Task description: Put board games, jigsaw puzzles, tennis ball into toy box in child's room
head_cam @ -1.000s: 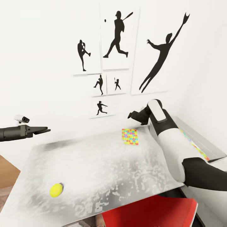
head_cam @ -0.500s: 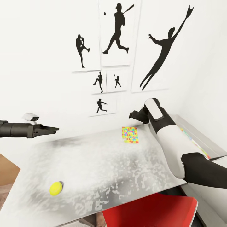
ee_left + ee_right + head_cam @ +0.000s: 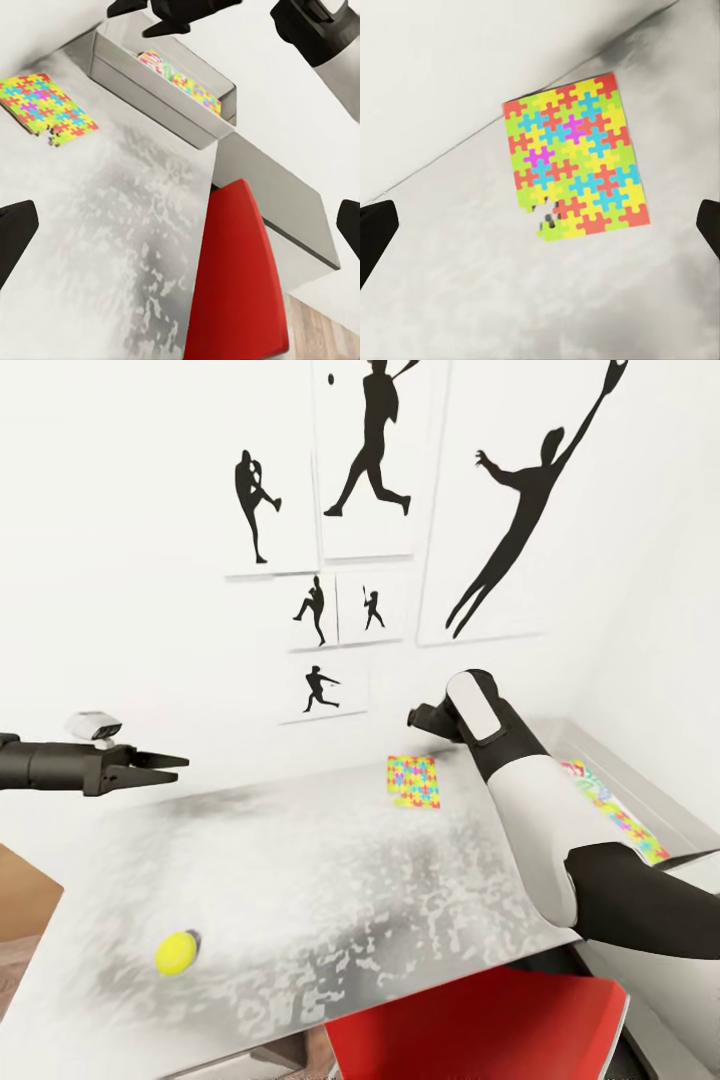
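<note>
Hovering: right pincer (image 3: 412, 717) wide, empty | jigsaw puzzle (image 3: 576, 159) beneath

A multicolour jigsaw puzzle (image 3: 413, 781) lies flat near the table's (image 3: 300, 880) far edge, the yellow-green tennis ball (image 3: 176, 953) near its front-left, the grey toy box (image 3: 640, 800) at right.

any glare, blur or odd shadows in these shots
Head view: the table has a blotchy, mottled grey sheen, and the tennis ball casts a small dark shadow beside it. Left wrist view: the same patchy sheen, everything sharp, toy box crisp. Right wrist view: the jigsaw puzzle is sharp, with a soft dark smudge on the tabletop near it.
</note>
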`<state>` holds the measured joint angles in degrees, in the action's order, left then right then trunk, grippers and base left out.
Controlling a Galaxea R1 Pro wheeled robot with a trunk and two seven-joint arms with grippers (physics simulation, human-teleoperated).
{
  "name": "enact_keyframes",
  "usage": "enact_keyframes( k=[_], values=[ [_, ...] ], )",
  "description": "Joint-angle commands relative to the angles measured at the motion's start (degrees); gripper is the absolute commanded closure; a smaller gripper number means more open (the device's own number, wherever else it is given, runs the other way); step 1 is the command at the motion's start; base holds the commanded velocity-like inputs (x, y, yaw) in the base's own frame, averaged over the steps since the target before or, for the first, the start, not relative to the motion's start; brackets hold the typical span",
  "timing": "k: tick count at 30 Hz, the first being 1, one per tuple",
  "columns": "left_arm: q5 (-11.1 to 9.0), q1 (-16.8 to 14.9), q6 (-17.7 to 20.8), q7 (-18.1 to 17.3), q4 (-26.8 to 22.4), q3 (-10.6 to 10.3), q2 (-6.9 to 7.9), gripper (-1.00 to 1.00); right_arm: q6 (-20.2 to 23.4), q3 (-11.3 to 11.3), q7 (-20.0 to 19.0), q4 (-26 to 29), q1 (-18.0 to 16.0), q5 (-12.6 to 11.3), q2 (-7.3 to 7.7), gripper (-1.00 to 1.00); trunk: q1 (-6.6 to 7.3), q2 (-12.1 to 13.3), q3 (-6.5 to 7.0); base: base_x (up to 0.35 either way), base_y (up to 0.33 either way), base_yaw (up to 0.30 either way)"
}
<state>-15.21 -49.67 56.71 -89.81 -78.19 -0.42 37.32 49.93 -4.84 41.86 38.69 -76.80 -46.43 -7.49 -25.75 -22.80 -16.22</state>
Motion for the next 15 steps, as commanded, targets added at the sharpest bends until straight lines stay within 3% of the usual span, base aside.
enact_keyframes(
  k=[1,15],
  values=[
    [-0.05,-0.06,0.60,-0.19,-0.26,0.00,0.04,-1.00,0.00,-0.18,0.56,0.02,-0.06,-0.24,-0.03,-1.00,-0.03,-0.12,-0.21,0.000,0.000,0.000],
    [-1.00,-0.25,0.60,-0.19,-2.37,0.93,0.09,-1.00,-1.51,-0.91,0.46,0.06,-0.18,1.82,-0.14,-1.00,-0.03,-0.12,-1.53,0.000,0.000,0.000]
  ],
)
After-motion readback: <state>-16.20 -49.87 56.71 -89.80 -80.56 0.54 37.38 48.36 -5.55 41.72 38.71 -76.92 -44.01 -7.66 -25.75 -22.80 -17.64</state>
